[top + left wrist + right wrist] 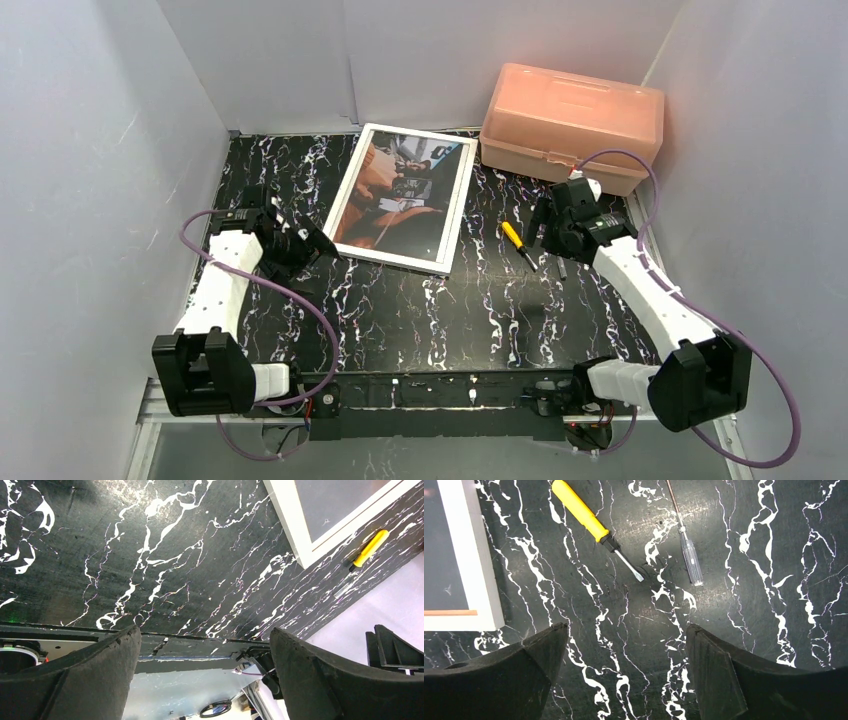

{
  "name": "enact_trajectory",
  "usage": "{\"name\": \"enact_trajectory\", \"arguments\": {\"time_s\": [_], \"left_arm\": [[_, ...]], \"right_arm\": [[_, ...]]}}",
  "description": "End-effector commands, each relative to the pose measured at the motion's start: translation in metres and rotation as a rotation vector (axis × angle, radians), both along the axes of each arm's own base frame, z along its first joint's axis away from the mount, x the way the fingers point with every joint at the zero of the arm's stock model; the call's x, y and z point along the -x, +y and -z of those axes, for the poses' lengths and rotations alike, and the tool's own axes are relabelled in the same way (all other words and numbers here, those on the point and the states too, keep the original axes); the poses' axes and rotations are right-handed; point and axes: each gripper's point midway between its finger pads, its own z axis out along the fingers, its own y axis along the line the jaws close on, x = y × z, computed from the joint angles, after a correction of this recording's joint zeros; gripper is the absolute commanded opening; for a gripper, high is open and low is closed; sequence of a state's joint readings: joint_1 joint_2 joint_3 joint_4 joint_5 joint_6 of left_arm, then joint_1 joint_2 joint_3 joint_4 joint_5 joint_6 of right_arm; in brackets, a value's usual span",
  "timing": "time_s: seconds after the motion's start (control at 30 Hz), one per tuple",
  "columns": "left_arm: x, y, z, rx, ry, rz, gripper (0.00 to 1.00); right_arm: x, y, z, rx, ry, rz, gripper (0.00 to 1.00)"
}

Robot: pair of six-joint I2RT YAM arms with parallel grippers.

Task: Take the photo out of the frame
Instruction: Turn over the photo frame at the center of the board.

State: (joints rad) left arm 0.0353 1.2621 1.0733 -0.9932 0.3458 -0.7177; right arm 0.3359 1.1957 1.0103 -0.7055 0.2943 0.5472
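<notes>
Both arms stretch forward from their bases. The left gripper (205, 642) hangs with its jaws spread wide, empty. The right gripper (626, 632) points downward, jaws likewise wide apart, empty.

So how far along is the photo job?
Done: nothing visible. The photo still sits in the frame, face up on the table. In hand: nothing. The left jaws are open and empty by the frame's near corner, the right jaws open and empty near the yellow screwdriver. Left: likely all of it, reaching the frame's back and pulling the photo out.
</notes>
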Motion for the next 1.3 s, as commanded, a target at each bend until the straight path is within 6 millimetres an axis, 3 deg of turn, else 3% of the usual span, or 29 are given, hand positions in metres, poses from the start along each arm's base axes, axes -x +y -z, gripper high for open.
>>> {"name": "enact_trajectory", "arguments": {"time_s": [0.0, 0.2, 0.27, 0.33, 0.4, 0.5, 0.7, 1.1, 1.27], "left_arm": [[0.003, 0.002, 0.001, -0.014, 0.025, 0.004, 0.99], [-0.001, 0.008, -0.007, -0.045, -0.006, -0.025, 0.99], [-0.008, 0.008, -0.018, -0.045, -0.073, -0.016, 0.99], [-0.015, 0.004, -0.031, -0.024, -0.147, 0.003, 0.99], [-0.02, -0.003, -0.04, 0.006, -0.206, 0.022, 0.99], [-0.026, -0.014, -0.05, 0.051, -0.279, 0.058, 0.98], [-0.031, -0.032, -0.064, 0.063, -0.363, 0.165, 0.98], [-0.025, -0.046, -0.08, -0.011, -0.463, 0.377, 0.99], [-0.02, -0.045, -0.082, -0.066, -0.479, 0.424, 0.99]], "right_arm": [[-0.013, 0.003, -0.017, 0.038, -0.017, -0.081, 0.98], [-0.017, 0.013, -0.017, 0.031, 0.011, -0.159, 0.99], [-0.021, 0.013, -0.014, 0.007, 0.016, -0.084, 0.99], [-0.021, 0.0, -0.005, 0.012, 0.055, 0.041, 0.99], [-0.026, 0.001, 0.003, -0.018, 0.083, 0.048, 0.99], [-0.036, 0.025, 0.008, -0.111, 0.087, -0.038, 0.98], [-0.051, 0.084, 0.023, -0.37, 0.119, -0.115, 0.84], [-0.071, 0.172, 0.055, -0.307, 0.135, -0.302, 0.78], [-0.082, 0.182, 0.073, -0.189, 0.15, -0.287, 0.76]]}}
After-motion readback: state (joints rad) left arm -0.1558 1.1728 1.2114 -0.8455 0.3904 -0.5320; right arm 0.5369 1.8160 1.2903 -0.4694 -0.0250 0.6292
